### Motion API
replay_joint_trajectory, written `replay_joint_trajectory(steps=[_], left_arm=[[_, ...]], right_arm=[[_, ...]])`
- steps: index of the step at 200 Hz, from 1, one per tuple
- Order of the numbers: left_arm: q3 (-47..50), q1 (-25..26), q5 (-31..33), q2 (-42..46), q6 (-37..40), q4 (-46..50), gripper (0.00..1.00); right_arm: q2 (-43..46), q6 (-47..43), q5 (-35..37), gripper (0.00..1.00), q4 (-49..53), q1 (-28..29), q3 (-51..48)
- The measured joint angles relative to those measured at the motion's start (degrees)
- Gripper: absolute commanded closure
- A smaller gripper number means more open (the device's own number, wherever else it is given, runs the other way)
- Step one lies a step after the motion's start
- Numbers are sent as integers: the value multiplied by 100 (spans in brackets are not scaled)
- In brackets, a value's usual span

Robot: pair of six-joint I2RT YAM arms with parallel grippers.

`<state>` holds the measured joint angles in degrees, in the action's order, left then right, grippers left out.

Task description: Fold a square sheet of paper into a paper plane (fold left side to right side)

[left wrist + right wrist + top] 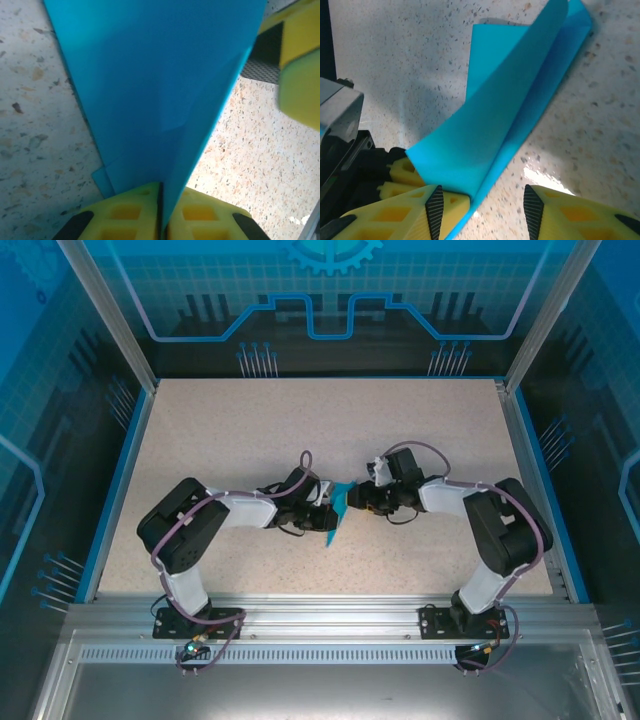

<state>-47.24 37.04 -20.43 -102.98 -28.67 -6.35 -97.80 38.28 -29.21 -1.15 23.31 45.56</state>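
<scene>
Close by, the left pincer [161,200] is pressed together on the near edge of the thin cyan-blue sheet of paper [160,75], which sits mid-desk, doubled lengthwise, one flap lifted. No finished dart yet; several folds seem left, though the layers are hard to count. The right pincer [485,200] is spread, one finger beside the paper. Both arms bend inward over the speckled beige desk [250,430], wrists almost meeting.
</scene>
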Motion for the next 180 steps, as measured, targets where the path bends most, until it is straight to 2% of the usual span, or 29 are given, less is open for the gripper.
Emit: replay_joint_trajectory(steps=[66,180], left_arm=[[2,-35,-155,-61,-17,-116,86],[17,-103,-479,-11,-227,-256,62]], right_arm=[[-551,234,227,57,120,223,479],[-852,310,376,59,802,264,1027]])
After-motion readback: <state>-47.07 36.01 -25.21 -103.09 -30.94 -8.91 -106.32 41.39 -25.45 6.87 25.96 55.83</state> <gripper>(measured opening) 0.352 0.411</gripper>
